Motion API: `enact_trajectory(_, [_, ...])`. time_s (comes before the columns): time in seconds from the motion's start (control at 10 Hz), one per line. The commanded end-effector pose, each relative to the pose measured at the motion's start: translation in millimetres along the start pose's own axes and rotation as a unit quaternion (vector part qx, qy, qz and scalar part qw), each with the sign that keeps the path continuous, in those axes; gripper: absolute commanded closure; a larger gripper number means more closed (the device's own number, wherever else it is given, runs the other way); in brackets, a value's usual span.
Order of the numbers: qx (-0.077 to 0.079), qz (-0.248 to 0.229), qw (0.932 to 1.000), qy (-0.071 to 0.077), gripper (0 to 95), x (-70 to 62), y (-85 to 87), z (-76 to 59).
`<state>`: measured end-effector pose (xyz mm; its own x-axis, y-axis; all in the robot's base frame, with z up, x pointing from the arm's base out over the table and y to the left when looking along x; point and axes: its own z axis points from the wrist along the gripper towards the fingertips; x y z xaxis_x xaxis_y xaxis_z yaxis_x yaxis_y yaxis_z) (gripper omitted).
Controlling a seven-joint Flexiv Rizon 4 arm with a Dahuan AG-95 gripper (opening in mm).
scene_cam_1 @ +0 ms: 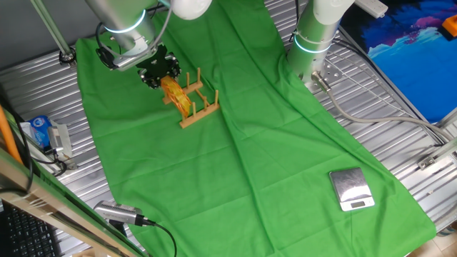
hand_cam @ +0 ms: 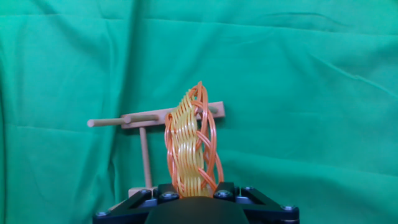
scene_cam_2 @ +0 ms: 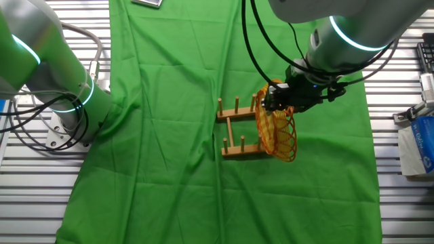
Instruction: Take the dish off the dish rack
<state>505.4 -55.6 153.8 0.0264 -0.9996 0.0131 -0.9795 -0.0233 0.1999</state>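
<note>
In one fixed view, going from left to right, the hand comes first, at the left end of the dish rack, then the dish standing on edge between the pegs, then the free pegs further right. The other fixed view shows the same from the far side: the rack's bare pegs on the left, the dish upright at the right end, and the hand at the dish's upper rim. In the hand view the dish rises edge-on straight out from between the fingers, so the hand appears pinched on its rim, though the fingertips themselves are hidden. The dish's flat face lies across the rack's length, held by pegs on either side; I judge the way out is straight up along the pegs, away from the table, not sideways.
</note>
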Motion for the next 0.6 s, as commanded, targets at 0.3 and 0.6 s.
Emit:
enact_trajectory(0.3, [-0.001,0.005,1.0,0.006,57.0,3.6,-0.2,-6.1])
enact_trajectory(0.6, [-0.002,0.006,0.9999,0.011,57.0,8.2,-0.2,-12.7])
